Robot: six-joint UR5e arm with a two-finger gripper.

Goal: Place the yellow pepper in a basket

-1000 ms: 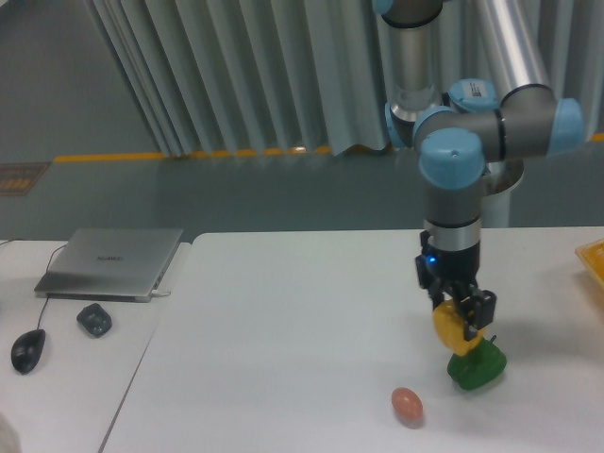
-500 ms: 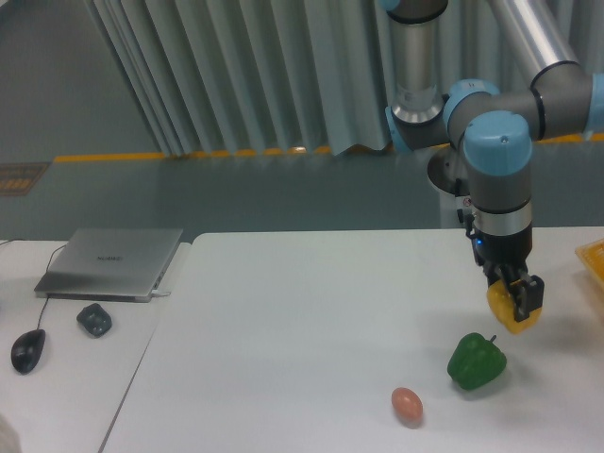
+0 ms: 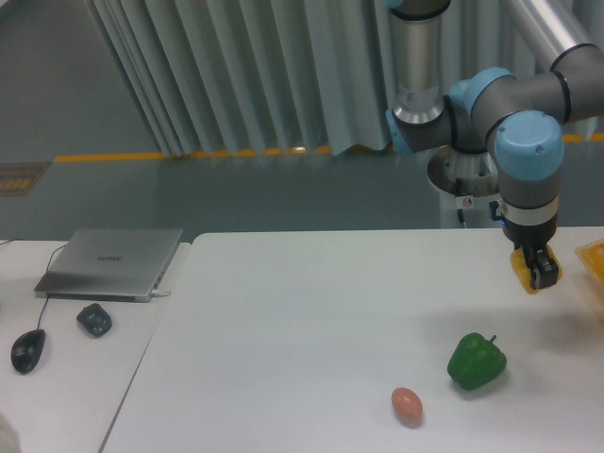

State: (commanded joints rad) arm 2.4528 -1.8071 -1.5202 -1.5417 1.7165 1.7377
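My gripper (image 3: 535,272) is shut on the yellow pepper (image 3: 525,271) and holds it in the air above the right side of the white table. Only part of the pepper shows between the fingers. The basket (image 3: 594,260) is a yellow-orange corner at the right edge of the view, just right of the gripper and at about its height in the picture. The pepper is close to the basket's rim but is still outside it.
A green bell pepper (image 3: 477,360) lies on the table below and left of the gripper. A pinkish-orange egg-shaped thing (image 3: 407,404) lies near the front edge. On the left are a closed laptop (image 3: 111,261), a dark small object (image 3: 94,319) and a mouse (image 3: 27,350).
My gripper has carried the yellow pepper to the right and farther back, away from the green pepper and toward the basket corner. The green pepper and egg-shaped thing have not moved.
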